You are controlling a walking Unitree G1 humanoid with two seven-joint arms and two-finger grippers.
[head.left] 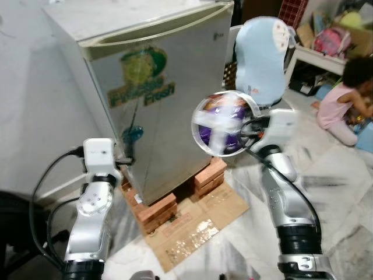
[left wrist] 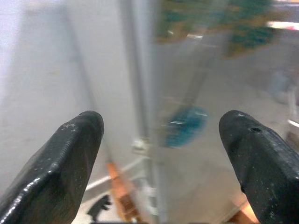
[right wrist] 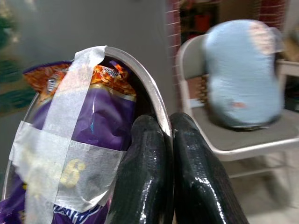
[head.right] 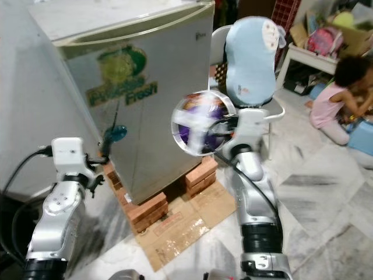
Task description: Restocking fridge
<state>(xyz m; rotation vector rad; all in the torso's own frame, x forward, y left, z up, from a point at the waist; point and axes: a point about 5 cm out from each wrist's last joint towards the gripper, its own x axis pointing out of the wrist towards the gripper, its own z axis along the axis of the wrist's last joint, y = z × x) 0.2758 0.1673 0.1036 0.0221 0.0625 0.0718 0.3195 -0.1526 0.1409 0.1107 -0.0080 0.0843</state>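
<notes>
A small silver fridge [head.left: 157, 87] with its door closed stands on brick stacks, a green "Fresh" sticker on the door. My right gripper [right wrist: 169, 140] is shut on the rim of a metal bowl [head.left: 224, 123] holding a purple snack bag [right wrist: 93, 121] taped across with white tape. I hold the bowl up in front of the fridge's right side. My left gripper [left wrist: 161, 135] is open, close to the door's left edge by a blue sticker [left wrist: 184, 128]; nothing lies between its fingers.
Bricks [head.left: 157, 211] and flattened cardboard [head.left: 198, 227] lie under the fridge. A chair with a light blue cushion [head.left: 262, 55] stands right of the fridge. A person in pink [head.left: 344, 102] sits on the floor at far right among clutter. A white wall [head.left: 29, 105] is on the left.
</notes>
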